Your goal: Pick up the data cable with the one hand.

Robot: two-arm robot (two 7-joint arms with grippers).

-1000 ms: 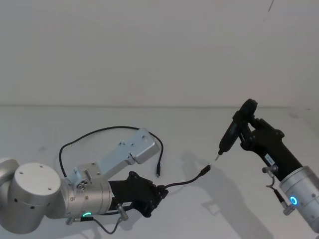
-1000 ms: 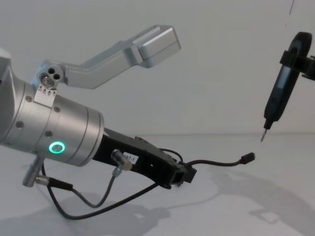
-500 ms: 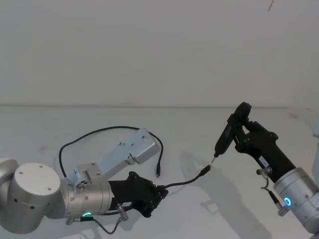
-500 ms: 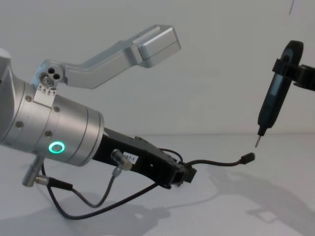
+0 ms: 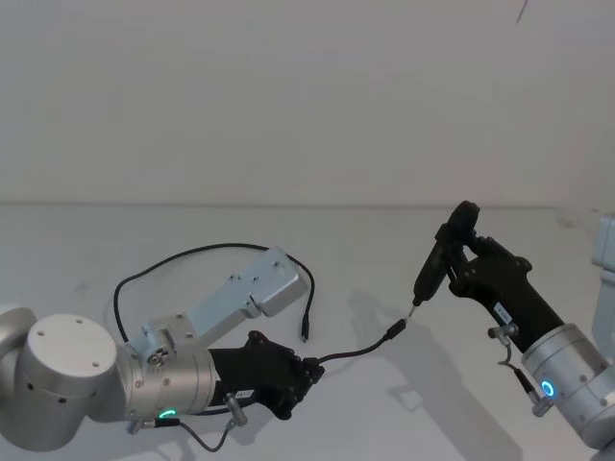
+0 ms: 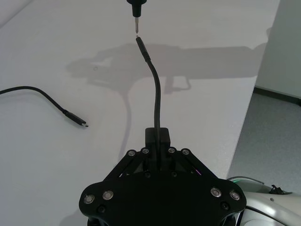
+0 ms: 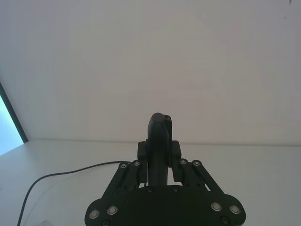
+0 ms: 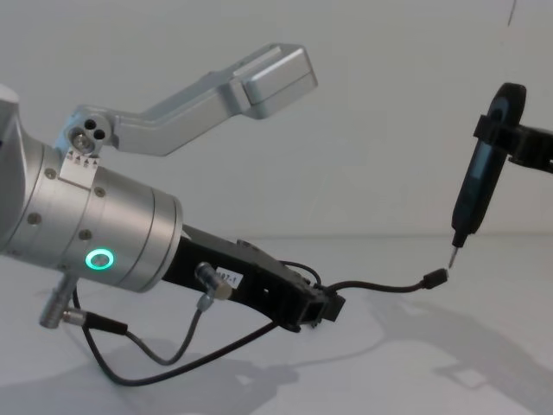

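The left tool [image 6: 157,141] pinches the cable [image 6: 156,96] near one plug, that end raised off the tabletop [image 5: 384,403]. The head and left wrist views show the far plug [image 6: 81,123] lying flat. The right tool [image 5: 459,252] clamps a pen [image 8: 478,188]; part of the cable loop hides behind the left arm.

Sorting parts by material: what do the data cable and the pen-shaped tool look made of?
The data cable, held by the left tool, looks like matte black rubber or plastic; it bends in a free curve. The pen-shaped tool, held by the right tool, seems black plastic with a thin metallic-looking tip.
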